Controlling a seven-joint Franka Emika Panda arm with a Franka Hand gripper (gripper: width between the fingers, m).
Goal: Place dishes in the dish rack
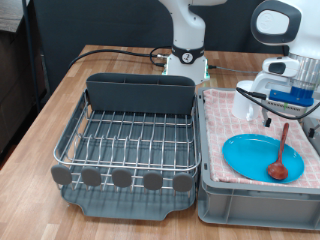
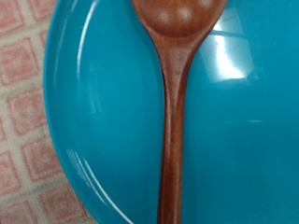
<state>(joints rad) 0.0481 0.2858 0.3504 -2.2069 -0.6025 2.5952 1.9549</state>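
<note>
The round bright-blue plate (image 1: 255, 155) lies in the grey bin on the pink checkered cloth, at the exterior view's right. The reddish-brown wooden spoon (image 1: 279, 158) lies on the plate with its bowl towards the exterior view's bottom. The wrist view is filled by the plate (image 2: 103, 103) with the spoon (image 2: 174, 103) across it. My gripper (image 1: 286, 108) hangs just above the spoon's handle end; its fingers do not show in the wrist view. The small white mug (image 1: 247, 102) stands in the bin behind the plate. The silver wire dish rack (image 1: 130, 138) stands empty at the left.
The grey bin (image 1: 255, 200) stands right beside the rack's dark tray on the wooden table (image 1: 45, 110). The rack's tall grey caddy (image 1: 140, 95) is at its far side and round grey discs (image 1: 120, 178) line its near side. The robot base (image 1: 186, 55) is behind.
</note>
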